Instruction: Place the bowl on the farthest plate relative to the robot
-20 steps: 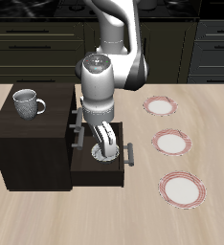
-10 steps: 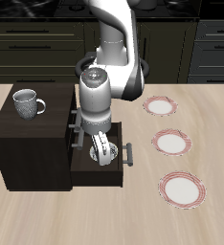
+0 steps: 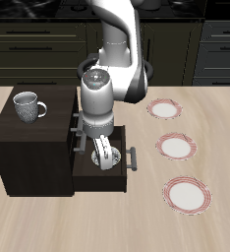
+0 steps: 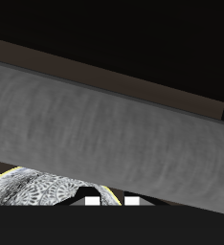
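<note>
The bowl (image 3: 100, 160) lies inside the open drawer (image 3: 129, 160) of a dark cabinet, its speckled inside partly hidden by my gripper (image 3: 106, 157). In the wrist view the bowl's rim (image 4: 47, 185) ends between my fingertips (image 4: 90, 202), which stand close together, so the gripper (image 4: 111, 202) looks shut on that rim. Three plates lie in a row beside the cabinet. The plate (image 3: 186, 194) nearest the table's front edge is the farthest from the robot's base.
A handled mug (image 3: 28, 105) stands on top of the dark cabinet (image 3: 28, 148). The middle plate (image 3: 176, 148) and the back plate (image 3: 165, 109) lie farther back. A wide grey bar crosses the wrist view.
Over the last second the gripper came down into the drawer onto the bowl. In the last half second nothing visibly moved.
</note>
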